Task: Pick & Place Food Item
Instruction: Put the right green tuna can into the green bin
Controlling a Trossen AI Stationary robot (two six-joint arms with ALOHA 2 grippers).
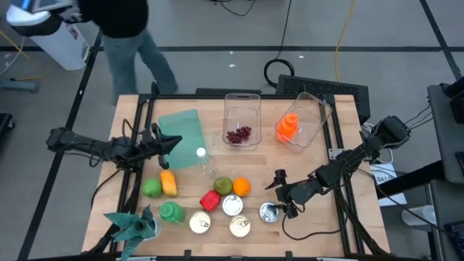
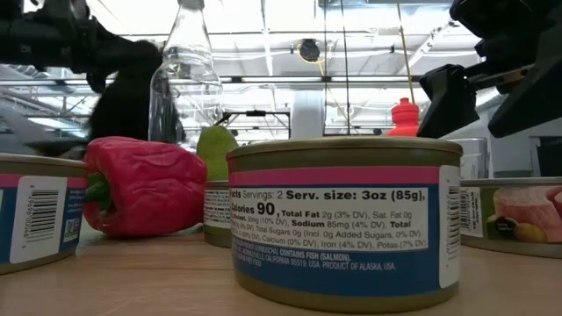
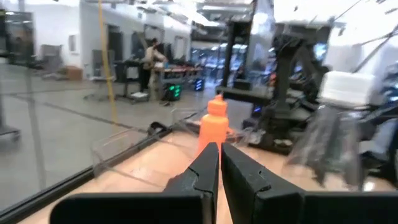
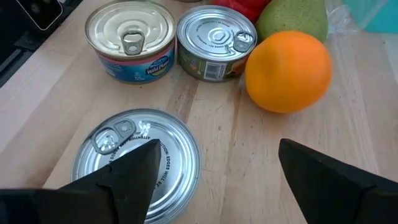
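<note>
Food lies along the near half of the table: a green fruit (image 1: pixel 151 188), a yellow pepper (image 1: pixel 168 183), a red pepper (image 1: pixel 210 200), a pear (image 1: pixel 222 185) and an orange (image 1: pixel 241 187). Several flat tins stand beside them. My right gripper (image 1: pixel 280 193) hangs open, slanting down, above one silver tin (image 4: pixel 137 155), with the orange (image 4: pixel 288 71) just beyond it. It holds nothing. My left gripper (image 1: pixel 174 143) is shut and empty. It is held about level above a teal cloth (image 1: pixel 181 130) at the table's left.
Two clear bins stand at the far side, one with dark grapes (image 1: pixel 239 134), one with an orange bottle (image 1: pixel 288 127). A clear bottle (image 1: pixel 205 163) stands mid-table and a green bottle (image 1: pixel 172 212) lies near the front. A teal bundle (image 1: pixel 134 226) is at the near left. A person stands beyond the far edge.
</note>
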